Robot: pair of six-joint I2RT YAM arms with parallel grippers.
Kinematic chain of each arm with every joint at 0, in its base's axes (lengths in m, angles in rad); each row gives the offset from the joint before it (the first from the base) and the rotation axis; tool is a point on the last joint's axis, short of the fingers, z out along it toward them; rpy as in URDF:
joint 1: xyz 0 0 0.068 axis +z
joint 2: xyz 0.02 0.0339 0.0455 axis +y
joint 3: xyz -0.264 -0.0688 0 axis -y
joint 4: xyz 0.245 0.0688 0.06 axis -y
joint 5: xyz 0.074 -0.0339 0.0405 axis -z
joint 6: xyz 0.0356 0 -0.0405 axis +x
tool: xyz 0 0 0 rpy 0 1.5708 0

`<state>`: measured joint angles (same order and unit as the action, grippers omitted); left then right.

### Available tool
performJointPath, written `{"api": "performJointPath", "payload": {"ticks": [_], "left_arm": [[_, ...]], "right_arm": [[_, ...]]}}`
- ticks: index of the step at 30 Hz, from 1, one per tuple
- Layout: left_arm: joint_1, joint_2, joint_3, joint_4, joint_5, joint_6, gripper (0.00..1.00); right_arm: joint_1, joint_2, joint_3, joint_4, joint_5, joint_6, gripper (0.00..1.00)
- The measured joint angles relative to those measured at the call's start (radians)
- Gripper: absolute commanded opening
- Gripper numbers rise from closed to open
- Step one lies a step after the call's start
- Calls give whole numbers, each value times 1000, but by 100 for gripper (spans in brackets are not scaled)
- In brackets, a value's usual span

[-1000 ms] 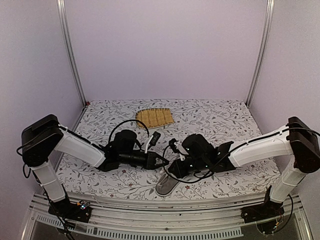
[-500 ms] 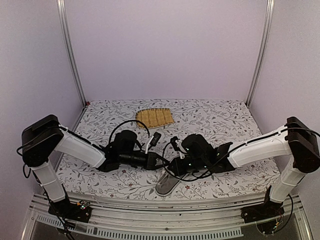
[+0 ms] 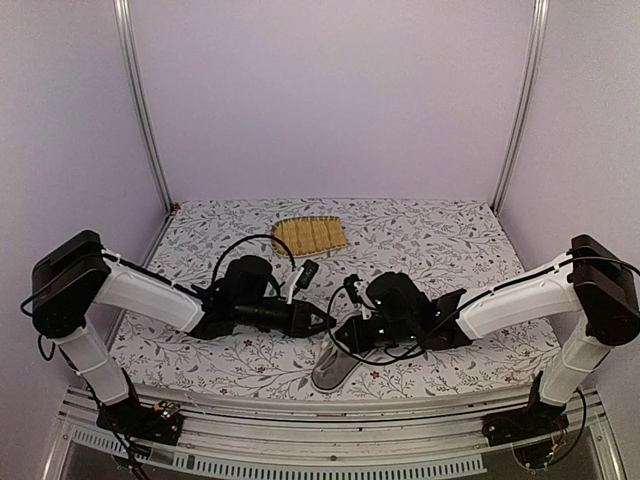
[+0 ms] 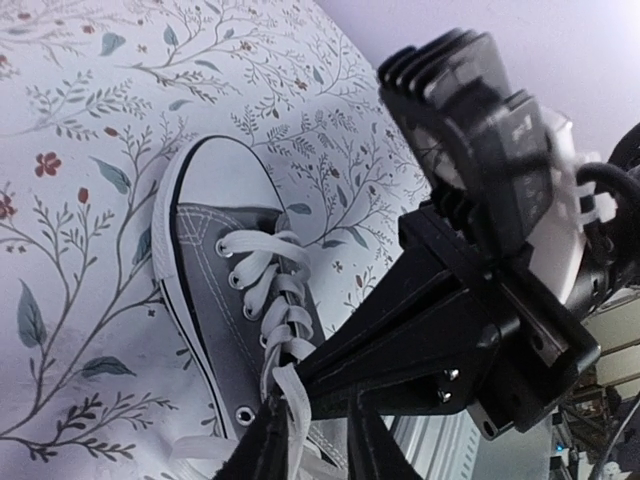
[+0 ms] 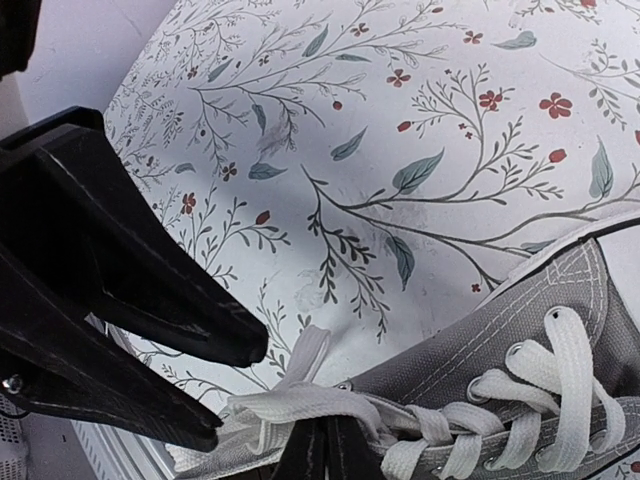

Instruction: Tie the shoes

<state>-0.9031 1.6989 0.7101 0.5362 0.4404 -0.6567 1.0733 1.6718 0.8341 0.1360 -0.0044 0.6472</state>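
Note:
The grey sneaker lies near the table's front edge, white toe cap toward the back. In the left wrist view the sneaker shows its white laces. My left gripper hovers at the shoe's ankle end. It is open, and a loose lace strand hangs between its fingers, against the left one. My right gripper faces it from the right. In the right wrist view it is shut, with the white lace across its tips beside the grey canvas.
A yellow woven mat lies at the back centre of the floral tablecloth. The two grippers are tip to tip, with the right arm's black body just to the right of the left fingers. The table's front edge is close to the shoe.
The left arm has drawn back slightly to the left. The right gripper has barely moved and stays at the shoe's laces. The shoe has not moved.

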Motion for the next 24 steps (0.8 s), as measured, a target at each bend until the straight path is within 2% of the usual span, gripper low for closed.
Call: {"api": "performJointPath", "payload": {"ticks": [6, 13, 24], "left_arm": [[11, -20, 29, -80, -37, 43, 29], [42, 5, 59, -153, -34, 43, 26], [44, 62, 68, -152, 53, 35, 24]], "right_arm": [[0, 0, -4, 8, 0, 5, 2], [0, 0, -4, 8, 1, 8, 2], [0, 0, -4, 8, 2, 8, 2]]}}
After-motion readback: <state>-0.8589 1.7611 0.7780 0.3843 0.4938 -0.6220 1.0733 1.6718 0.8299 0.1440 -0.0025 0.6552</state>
